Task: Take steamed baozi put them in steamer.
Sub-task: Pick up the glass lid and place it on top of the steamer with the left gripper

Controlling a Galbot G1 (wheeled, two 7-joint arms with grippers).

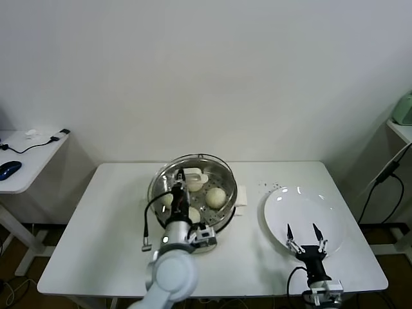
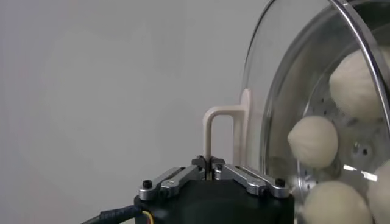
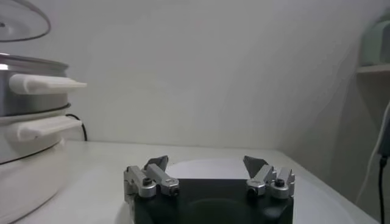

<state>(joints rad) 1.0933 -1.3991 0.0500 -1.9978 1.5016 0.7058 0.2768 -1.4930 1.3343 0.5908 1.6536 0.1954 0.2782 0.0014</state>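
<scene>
Head view showed the left end effector (image 1: 179, 179) clamped on the white handle (image 2: 220, 131) of the glass lid (image 1: 193, 187), held over the steamer (image 1: 222, 212) containing the steamed baozi (image 1: 216, 197). The right end effector (image 1: 306, 235) hovered spread apart over the white plate (image 1: 302, 209) on the counter (image 1: 103, 225).

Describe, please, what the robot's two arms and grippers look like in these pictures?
The left arm is rounded and pale grey-white, with a black cable looping beside it. The left gripper has a black body and silver metal finger links with black screws. The right gripper is likewise black, with silver links, two dark pointed fingertips and a black cable at its base.
</scene>
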